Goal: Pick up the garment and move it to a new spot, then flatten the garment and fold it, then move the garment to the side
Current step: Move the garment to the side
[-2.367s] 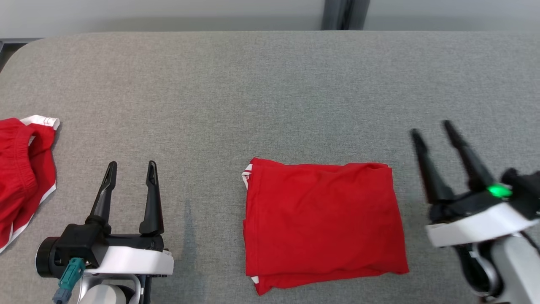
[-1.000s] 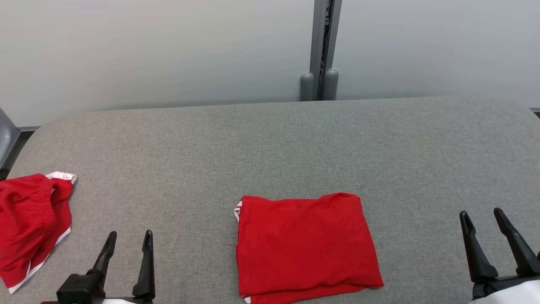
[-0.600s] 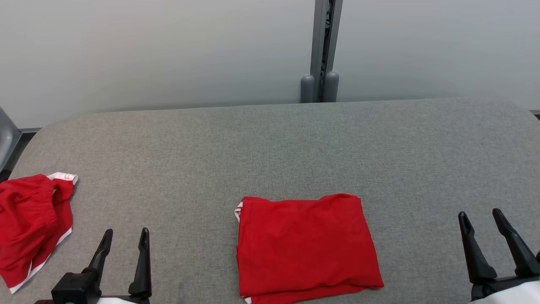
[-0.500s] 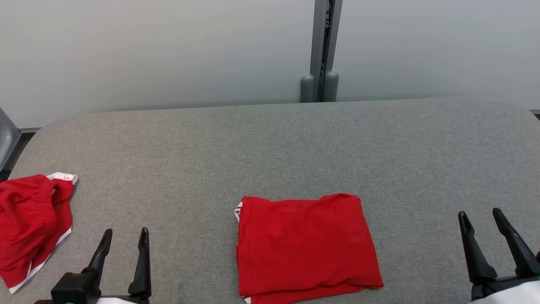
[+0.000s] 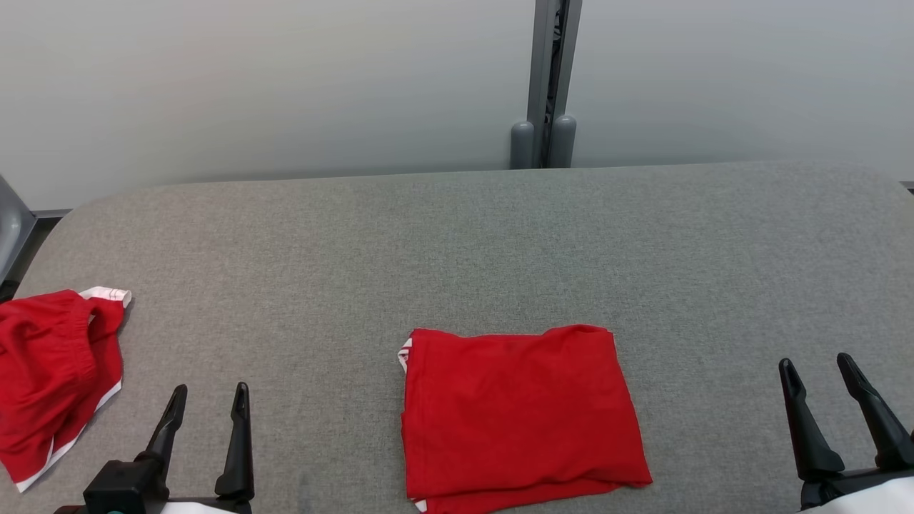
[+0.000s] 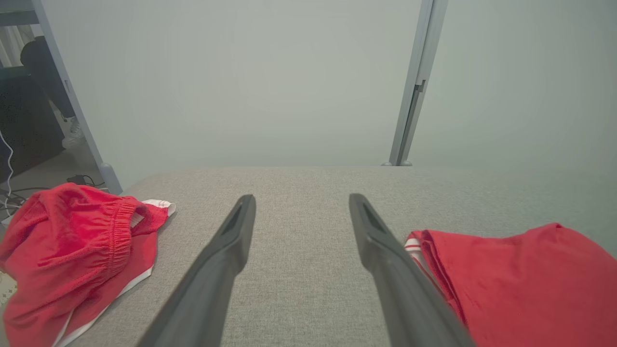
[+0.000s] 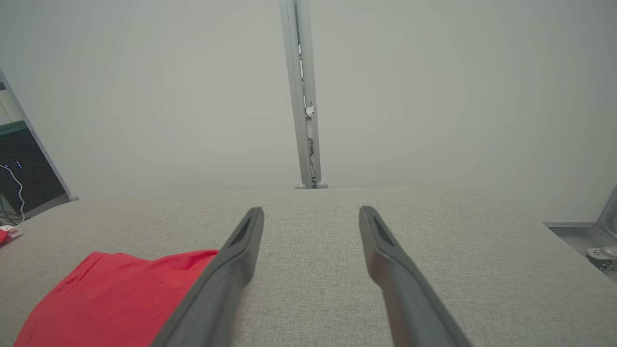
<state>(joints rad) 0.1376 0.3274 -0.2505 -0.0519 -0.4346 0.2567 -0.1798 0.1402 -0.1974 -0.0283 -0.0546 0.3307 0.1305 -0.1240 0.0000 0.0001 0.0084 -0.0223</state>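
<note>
A red garment (image 5: 521, 414) lies folded into a neat rectangle on the grey table (image 5: 457, 243), near its front edge and in the middle. The left wrist view has the folded garment (image 6: 520, 284) at the lower right, and the right wrist view has it (image 7: 115, 299) at the lower left. My left gripper (image 5: 208, 391) stands open at the lower left, well clear of the cloth, with nothing between its fingers. At the lower right my right gripper (image 5: 817, 364) is open too, a hand's width right of the garment. The open left gripper (image 6: 299, 200) and right gripper (image 7: 311, 210) hover over bare table.
Red shorts (image 5: 50, 378) with white trim lie crumpled at the table's left edge, also seen as red shorts (image 6: 72, 255) in the left wrist view. A pale wall with a grey vertical post (image 5: 546, 78) stands behind the table.
Since the earliest frame the head camera has tilted up, showing the wall, and both grippers have drawn back to the bottom edge. Over the last second nothing has visibly moved.
</note>
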